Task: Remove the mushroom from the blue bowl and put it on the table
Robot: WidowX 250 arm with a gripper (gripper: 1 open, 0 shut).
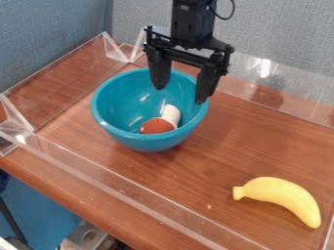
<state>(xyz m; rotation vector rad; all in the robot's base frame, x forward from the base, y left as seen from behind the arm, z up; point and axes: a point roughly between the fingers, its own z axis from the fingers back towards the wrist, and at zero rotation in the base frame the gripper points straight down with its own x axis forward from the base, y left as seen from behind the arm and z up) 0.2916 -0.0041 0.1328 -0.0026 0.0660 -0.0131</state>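
Note:
A glossy teal-blue bowl (pixel 150 115) stands on the brown wood-grain table (pixel 222 146), left of centre. Inside it lies the mushroom (pixel 160 121), tipped on its side, with its reddish-brown cap toward the front and its white stem pointing up and back. My black gripper (pixel 182 82) points straight down over the bowl's back half, just above the mushroom. Its two fingers stand wide apart, the left one reaching inside the bowl near the back rim and the right one over the right rim. Nothing is between them.
A yellow banana (pixel 280 199) lies on the table at the front right. Low clear acrylic walls (pixel 117 200) border the tabletop on all sides. Bare wood lies between the bowl and the banana.

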